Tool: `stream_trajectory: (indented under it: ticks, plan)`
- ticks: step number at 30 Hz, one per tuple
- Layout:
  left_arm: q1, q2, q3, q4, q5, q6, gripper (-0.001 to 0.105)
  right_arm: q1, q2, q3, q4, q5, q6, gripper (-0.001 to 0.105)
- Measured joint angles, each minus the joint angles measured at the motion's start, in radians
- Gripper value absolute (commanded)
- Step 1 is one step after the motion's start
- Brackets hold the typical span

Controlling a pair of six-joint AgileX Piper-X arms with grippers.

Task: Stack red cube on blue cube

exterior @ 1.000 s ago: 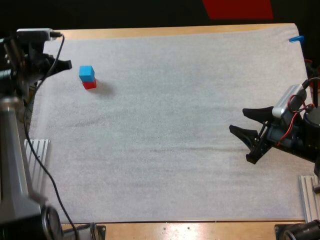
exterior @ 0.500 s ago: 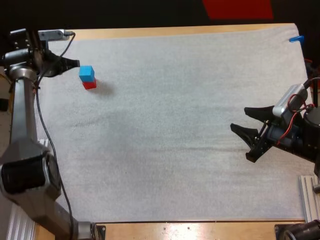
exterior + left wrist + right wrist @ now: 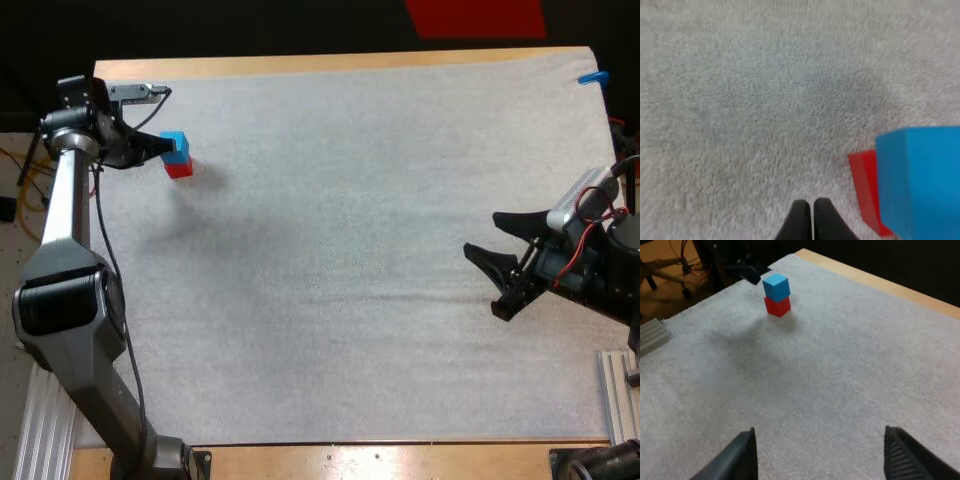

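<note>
A white, fleecy mat (image 3: 350, 250) is covering the wooden table (image 3: 350, 62). 2 hard, square-edged cubes are sitting at its far left: 1 blue cube (image 3: 174, 144) is resting on 1 red cube (image 3: 181, 169) (blue on top, not red). 2 grippers: the left gripper (image 3: 812, 206) is pressing its fingers together on nothing, just beside the stack; the right gripper (image 3: 481, 234) is hovering wide open, empty, well apart at the right.

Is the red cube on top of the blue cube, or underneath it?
Underneath. The right wrist view shows the blue cube sitting on the red cube, which rests on the mat.
</note>
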Motion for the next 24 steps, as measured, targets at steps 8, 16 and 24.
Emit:
stream_trajectory:
  ticks: [8, 16, 24]
  plan:
    - [0.0, 0.053, -0.023, -0.031, 0.003, -0.003, 0.0, 0.0, 0.0, 0.0, 0.0, 0.015, 0.008, 0.054]
    - [0.0, 0.086, -0.035, -0.077, 0.043, -0.021, 0.0, 0.0, 0.0, 0.0, 0.0, 0.03, 0.022, 0.054]
    - [0.0, 0.104, -0.043, -0.085, 0.142, -0.033, 0.0, 0.0, 0.0, 0.0, 0.0, 0.033, 0.022, 0.054]
